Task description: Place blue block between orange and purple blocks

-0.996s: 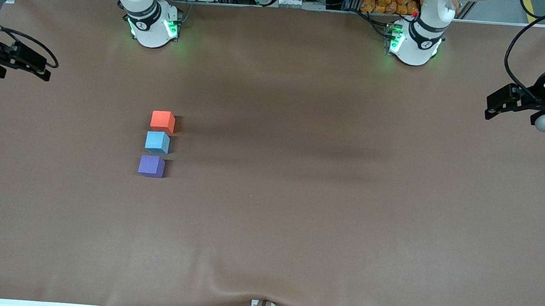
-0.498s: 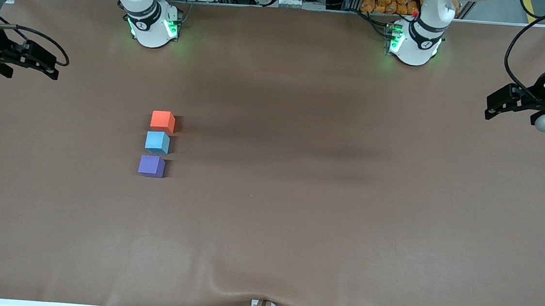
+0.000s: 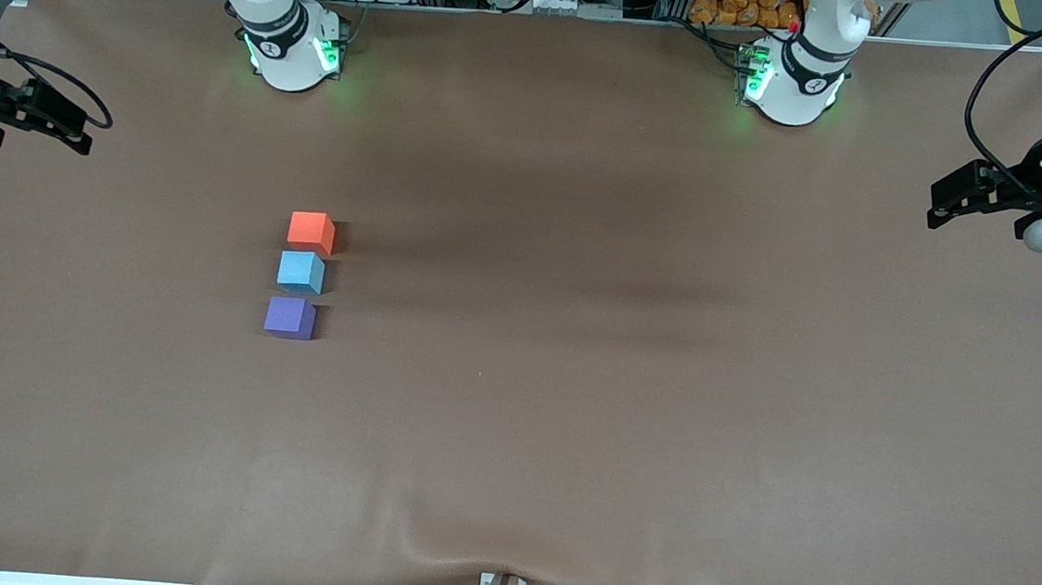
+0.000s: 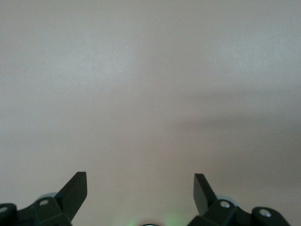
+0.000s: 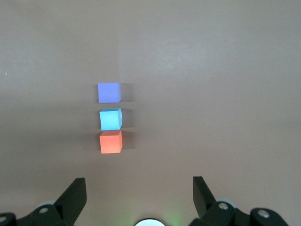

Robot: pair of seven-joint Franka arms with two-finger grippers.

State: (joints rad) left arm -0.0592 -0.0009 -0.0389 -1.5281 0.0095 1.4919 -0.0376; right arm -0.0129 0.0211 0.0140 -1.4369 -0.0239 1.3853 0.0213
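The blue block sits on the brown table in the front view, in a short row of three cubes toward the right arm's end. The orange block lies just beside it, farther from the front camera, and the purple block lies just beside it, nearer to that camera, so the blue one stands between the two, with a narrow gap on each side. All three rest flat and upright, and nothing touches them. In the same view the right gripper hangs over the table's edge at the right arm's end, well apart from the cubes, and the left gripper hangs over the table's edge at the left arm's end; this view does not make plain how either claw's fingers stand. In the left wrist view, the left gripper shows its two dark fingers spread wide and released, with only bare table surface between them. In the right wrist view, the right gripper is likewise spread wide and grasps nothing; the purple block, the blue block and the orange block lie in one line out ahead of its fingertips, with the orange closest to them.
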